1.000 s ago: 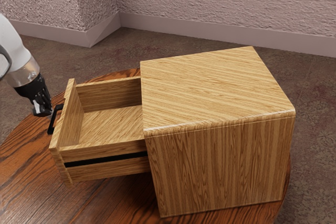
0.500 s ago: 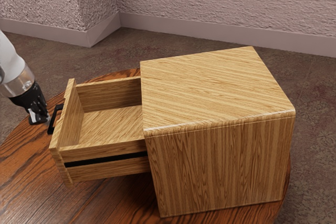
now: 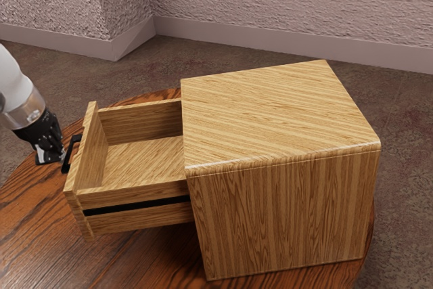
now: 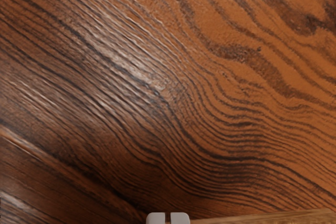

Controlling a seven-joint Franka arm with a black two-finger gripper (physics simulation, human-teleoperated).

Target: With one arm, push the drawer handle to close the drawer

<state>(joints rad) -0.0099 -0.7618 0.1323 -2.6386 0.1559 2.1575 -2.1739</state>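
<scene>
At the exterior view's left, my gripper (image 3: 53,158) points down beside the black drawer handle (image 3: 70,153), on its outer side; whether they touch I cannot tell. The drawer (image 3: 139,156) is pulled well out of the wooden cabinet (image 3: 281,116), and its inside is bare wood. In the wrist view, the pale tips of my gripper (image 4: 168,218) stand almost together, with a thin gap and nothing between them. A light wooden edge, apparently the drawer front (image 4: 283,217), lies next to them.
A round, dark-grained wooden table (image 3: 34,235) carries the cabinet and also shows below the hand in the wrist view (image 4: 157,103). Behind it are a brown floor (image 3: 270,55) and a textured wall (image 3: 284,5).
My gripper has gone a little lower and toward the exterior view's left, then slightly back toward the handle. Drawer and cabinet have not moved.
</scene>
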